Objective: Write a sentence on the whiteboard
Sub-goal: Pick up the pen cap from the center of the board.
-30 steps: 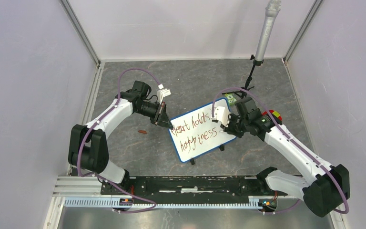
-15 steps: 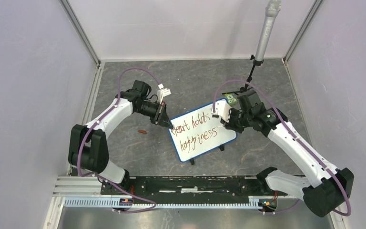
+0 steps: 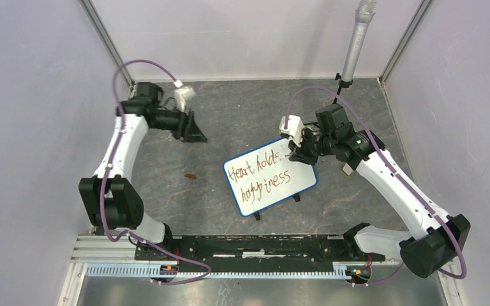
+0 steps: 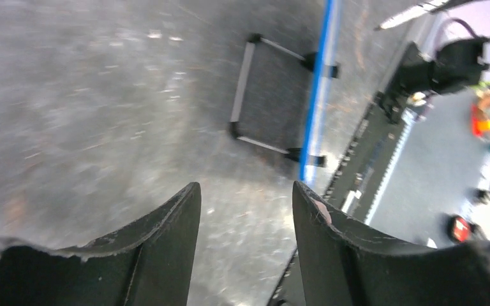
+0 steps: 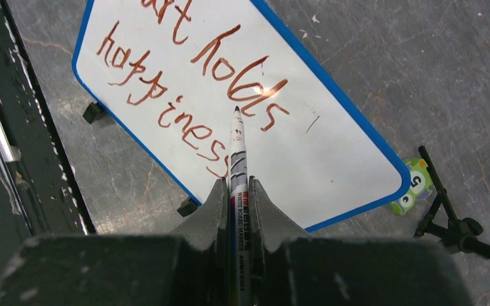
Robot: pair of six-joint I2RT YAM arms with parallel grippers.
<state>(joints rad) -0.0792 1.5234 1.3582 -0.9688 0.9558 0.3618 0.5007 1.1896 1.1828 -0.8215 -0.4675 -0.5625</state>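
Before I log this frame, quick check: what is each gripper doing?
Left gripper: open, holding nothing.
Right gripper: shut on the whiteboard marker.

Bright, even, diffuse light fills the sharp overhead view, and shadows are faint. The left wrist view is smeared: the grey worktop point(image 4: 70, 95) is streaked and the near fingers point(image 4: 159, 248) are dark. In the right wrist view a small glare spot sits on the whiteboard point(image 5: 332, 146), and the marker point(image 5: 237, 153) is crisp.
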